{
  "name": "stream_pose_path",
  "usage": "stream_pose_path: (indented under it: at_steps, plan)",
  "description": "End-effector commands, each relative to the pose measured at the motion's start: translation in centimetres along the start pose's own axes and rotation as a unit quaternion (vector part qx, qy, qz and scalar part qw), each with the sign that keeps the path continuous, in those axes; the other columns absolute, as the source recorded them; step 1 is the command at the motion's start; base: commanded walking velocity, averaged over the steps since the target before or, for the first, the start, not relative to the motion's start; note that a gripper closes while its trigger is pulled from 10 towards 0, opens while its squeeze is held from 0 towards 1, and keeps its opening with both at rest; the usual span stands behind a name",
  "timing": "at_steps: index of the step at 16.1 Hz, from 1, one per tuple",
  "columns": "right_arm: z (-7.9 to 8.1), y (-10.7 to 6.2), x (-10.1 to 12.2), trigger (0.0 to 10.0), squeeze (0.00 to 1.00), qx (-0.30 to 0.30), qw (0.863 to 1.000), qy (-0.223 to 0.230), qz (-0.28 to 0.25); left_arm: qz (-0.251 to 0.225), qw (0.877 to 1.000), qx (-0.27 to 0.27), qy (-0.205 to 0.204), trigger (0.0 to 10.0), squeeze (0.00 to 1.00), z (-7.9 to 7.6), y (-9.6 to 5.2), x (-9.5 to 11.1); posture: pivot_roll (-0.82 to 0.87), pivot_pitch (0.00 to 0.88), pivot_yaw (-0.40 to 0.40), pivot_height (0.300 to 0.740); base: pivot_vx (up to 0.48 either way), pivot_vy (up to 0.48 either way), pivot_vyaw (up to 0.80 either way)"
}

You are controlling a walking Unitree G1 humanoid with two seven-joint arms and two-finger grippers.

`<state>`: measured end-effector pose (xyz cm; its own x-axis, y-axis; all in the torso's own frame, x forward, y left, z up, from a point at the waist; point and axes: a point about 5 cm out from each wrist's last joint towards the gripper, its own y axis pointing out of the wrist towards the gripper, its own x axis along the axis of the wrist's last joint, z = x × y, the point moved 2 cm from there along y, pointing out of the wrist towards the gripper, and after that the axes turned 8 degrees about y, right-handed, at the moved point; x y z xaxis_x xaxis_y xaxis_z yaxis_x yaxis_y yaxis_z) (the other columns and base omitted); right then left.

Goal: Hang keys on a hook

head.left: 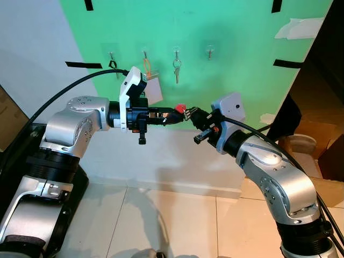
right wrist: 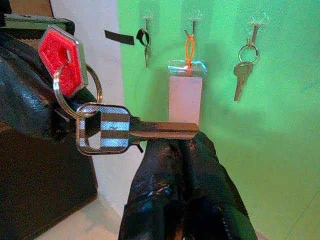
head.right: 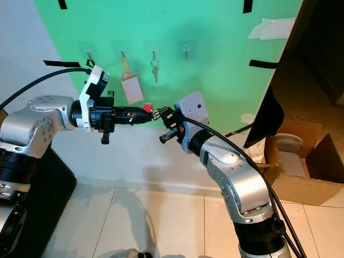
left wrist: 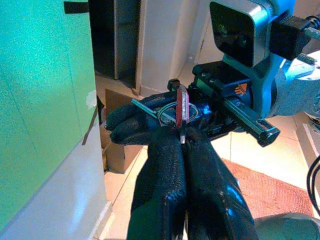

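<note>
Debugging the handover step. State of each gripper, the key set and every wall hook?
left gripper: shut on red key tag
right gripper: shut on nothing
key set: held by left gripper only, not hung
first hook: dark item hanging
second hook: white card on orange loop
third hook: key hanging
fourth hook: empty
</note>
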<state>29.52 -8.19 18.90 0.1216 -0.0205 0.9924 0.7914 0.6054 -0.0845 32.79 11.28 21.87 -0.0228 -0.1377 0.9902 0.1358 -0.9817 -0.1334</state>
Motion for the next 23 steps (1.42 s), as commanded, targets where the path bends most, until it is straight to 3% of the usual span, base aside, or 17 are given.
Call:
stream_pose_path:
  at_steps: [1,7,8,9,12,17,18,19,20,21,22,23]
  plan:
    - [0.3,-0.2,0.7,0.0,0.0,0.009,1.0,-0.003,-0.017,0.002,1.0,0.006,0.015,10.0,0.0,0.4,-0.1,0.8,-0.14,0.0,0.096,0.74,0.0,0.0,0.0]
    - [0.5,-0.7,0.6,0.0,0.0,0.028,0.999,-0.013,-0.013,-0.005,1.0,0.025,0.016,10.0,0.0,0.9,-0.1,1.0,-0.14,0.0,0.094,0.74,0.0,0.0,0.0]
    - [0.4,-1.1,0.4,2.7,0.0,0.031,0.999,-0.016,-0.007,-0.012,0.999,0.029,0.011,10.0,0.0,1.1,-0.1,1.1,-0.14,0.0,0.095,0.74,0.0,0.0,0.0]
    - [0.4,-1.3,0.3,0.0,0.0,0.033,0.999,-0.015,-0.006,-0.018,0.999,0.032,0.007,10.0,0.0,1.2,-0.2,1.2,-0.14,0.0,0.095,0.74,0.0,0.0,0.0]
    - [0.8,-2.6,0.1,0.0,0.0,0.05,0.999,-0.008,-0.005,-0.063,0.996,0.039,-0.042,10.0,0.0,1.8,-0.4,1.5,-0.15,0.0,0.1,0.74,0.0,0.0,0.0]
    - [1.2,-3.1,0.4,0.0,0.0,0.058,0.998,-0.016,-0.016,-0.07,0.996,0.031,-0.054,10.0,0.0,1.7,-0.4,1.4,-0.15,0.0,0.101,0.74,0.0,0.0,0.0]
    - [1.3,-3.1,0.5,3.2,0.0,0.062,0.998,-0.017,-0.018,-0.071,0.995,0.03,-0.057,10.0,0.0,1.7,-0.4,1.4,-0.15,0.0,0.102,0.74,0.0,0.0,0.0]
    - [1.5,-3.1,0.6,1.8,0.0,0.064,0.998,-0.018,-0.02,-0.073,0.995,0.028,-0.061,10.0,0.0,1.7,-0.4,1.4,-0.15,0.0,0.102,0.74,0.0,0.0,0.0]
    - [1.5,-3.1,0.6,4.0,0.0,0.06,0.998,-0.021,-0.02,-0.075,0.995,0.025,-0.064,10.0,0.0,1.6,-0.4,1.4,-0.15,0.0,0.102,0.74,0.0,0.0,0.0]
    - [1.4,-3.0,0.6,10.0,0.0,0.051,0.998,-0.026,-0.021,-0.077,0.995,0.023,-0.067,10.0,0.0,1.5,-0.4,1.5,-0.15,0.0,0.102,0.74,0.0,0.0,0.0]
    - [1.5,-2.9,0.4,10.0,0.89,0.047,0.998,-0.033,-0.016,-0.077,0.994,0.021,-0.069,10.0,0.0,1.5,-0.4,1.5,-0.15,0.0,0.104,0.74,0.0,0.0,0.0]
    - [1.4,-2.8,0.4,10.0,1.0,0.033,0.998,-0.046,-0.014,-0.077,0.994,0.02,-0.071,10.0,0.0,1.5,-0.4,1.5,-0.15,0.0,0.106,0.74,0.0,0.0,0.0]
